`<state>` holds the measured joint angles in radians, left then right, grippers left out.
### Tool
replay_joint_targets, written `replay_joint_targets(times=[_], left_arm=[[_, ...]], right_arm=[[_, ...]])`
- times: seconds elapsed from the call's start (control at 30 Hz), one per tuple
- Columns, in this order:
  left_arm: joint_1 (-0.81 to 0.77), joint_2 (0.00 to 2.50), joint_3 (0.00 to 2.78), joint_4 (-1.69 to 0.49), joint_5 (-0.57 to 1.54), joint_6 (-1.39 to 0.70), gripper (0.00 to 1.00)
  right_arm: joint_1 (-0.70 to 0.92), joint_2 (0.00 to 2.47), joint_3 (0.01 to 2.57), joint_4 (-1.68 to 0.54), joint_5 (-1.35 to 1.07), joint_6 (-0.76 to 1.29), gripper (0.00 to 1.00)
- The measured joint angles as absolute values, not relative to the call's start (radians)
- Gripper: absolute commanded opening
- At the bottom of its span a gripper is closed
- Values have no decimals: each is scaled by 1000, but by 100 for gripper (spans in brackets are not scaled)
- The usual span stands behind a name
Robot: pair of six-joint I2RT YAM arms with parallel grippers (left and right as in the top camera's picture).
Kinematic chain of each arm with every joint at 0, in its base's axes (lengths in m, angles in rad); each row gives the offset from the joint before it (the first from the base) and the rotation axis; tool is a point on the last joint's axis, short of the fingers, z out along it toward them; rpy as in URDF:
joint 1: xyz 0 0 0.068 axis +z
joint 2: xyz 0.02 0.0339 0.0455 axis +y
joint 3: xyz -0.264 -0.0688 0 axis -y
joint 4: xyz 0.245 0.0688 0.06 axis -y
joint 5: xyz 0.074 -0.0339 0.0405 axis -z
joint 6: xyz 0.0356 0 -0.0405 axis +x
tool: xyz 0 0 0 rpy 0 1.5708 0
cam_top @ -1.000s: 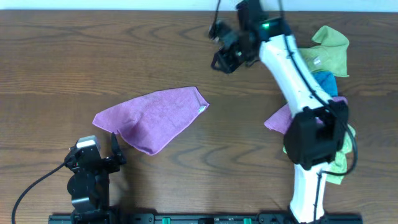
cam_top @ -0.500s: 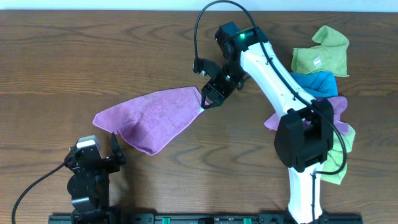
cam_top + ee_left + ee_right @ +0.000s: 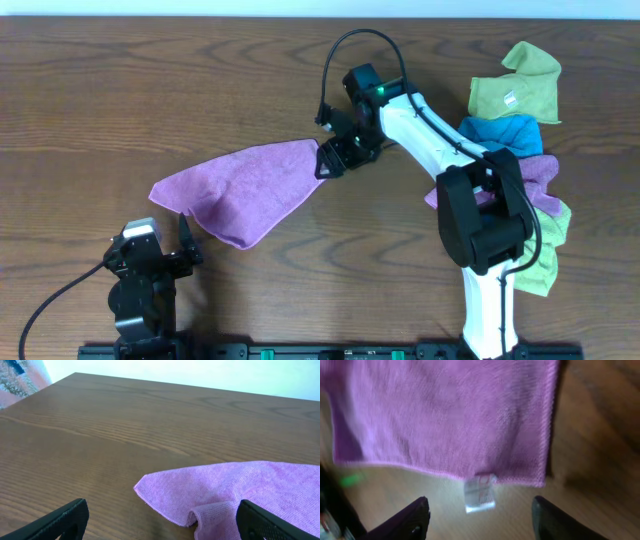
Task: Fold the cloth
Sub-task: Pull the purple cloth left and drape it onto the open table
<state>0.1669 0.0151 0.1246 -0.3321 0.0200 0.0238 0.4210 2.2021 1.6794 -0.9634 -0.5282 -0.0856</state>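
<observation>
The cloth (image 3: 245, 190) lies flat near the middle of the table (image 3: 150, 90), a little toward the left edge and the front edge. Its white tag (image 3: 480, 494) sticks out from the hem at the corner nearest the right fingers (image 3: 410, 517). These hang spread apart just above that corner, gripping nothing. The left fingers (image 3: 60, 520) stand wide apart near the front edge, beside the cloth's curled-over corner. The table is dark brown wood with a plain grain. A pale wall (image 3: 200, 372) runs behind its far edge. Lime-green (image 3: 515, 90), blue (image 3: 505, 132) and purple cloths (image 3: 540, 175) lie heaped toward the right edge.
</observation>
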Motion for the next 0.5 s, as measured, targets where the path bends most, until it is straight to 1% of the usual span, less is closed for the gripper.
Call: replay_joint_targets(times=[0.13,0.33,0.43,0.5], left_arm=[[167,15,125,-332,20,24,95],[167,15,125,-332,20,24,95],[167,15,125,-332,20,24,95],[167,15,125,-332,20,24,95]], right_arm=[[425,2202,1674,-905,-512,102,57],[445,2202,1674,-904,-496,233,53],[455,2206,1674,-904,-496,272,47],[461,2212,1674,-905,-498,286,47]])
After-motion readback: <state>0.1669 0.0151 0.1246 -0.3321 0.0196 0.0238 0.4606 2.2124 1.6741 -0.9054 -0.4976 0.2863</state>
